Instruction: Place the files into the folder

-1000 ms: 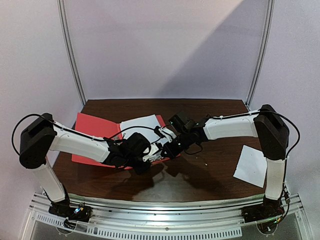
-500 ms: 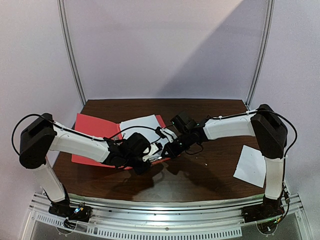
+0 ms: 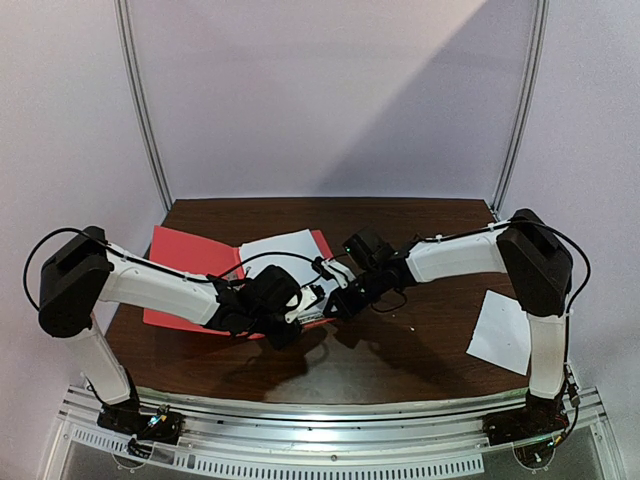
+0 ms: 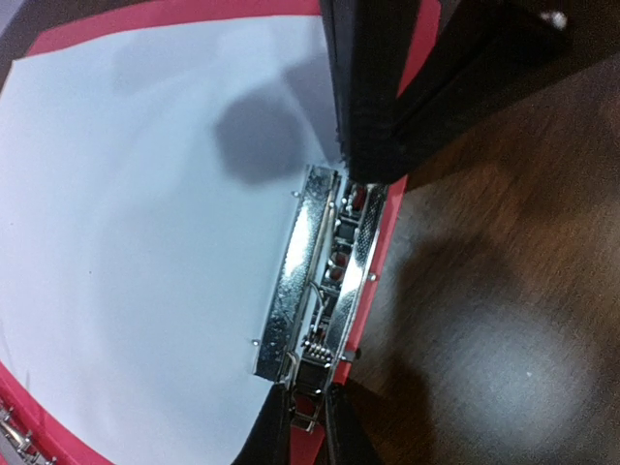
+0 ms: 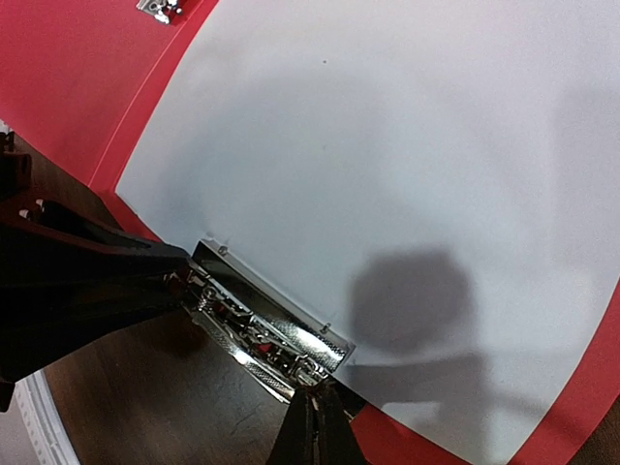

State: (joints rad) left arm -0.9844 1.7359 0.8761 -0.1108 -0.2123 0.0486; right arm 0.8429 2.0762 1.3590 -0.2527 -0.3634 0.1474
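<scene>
The red folder (image 3: 185, 255) lies open at the table's left-centre, with one white file (image 3: 285, 250) on its right half. A second white file (image 3: 500, 332) lies on the bare table at the far right. Both grippers meet at the metal clip (image 4: 325, 281) on the folder's near edge, beside the sheet (image 4: 145, 242). My left gripper (image 4: 310, 421) is nearly closed, its fingers pinching the small lever at one end of the clip. My right gripper (image 5: 317, 412) is shut, with its tips against the other end of the clip (image 5: 262, 329).
A second small metal fastener (image 5: 160, 8) sits on the folder's other half (image 5: 68, 77). Dark wooden table (image 3: 420, 340) shows between the arms and the loose sheet. Both arms cross low over the table's front middle.
The right arm has sunk a little, keeping its shut tips at the clip. The left arm and both sheets have stayed put.
</scene>
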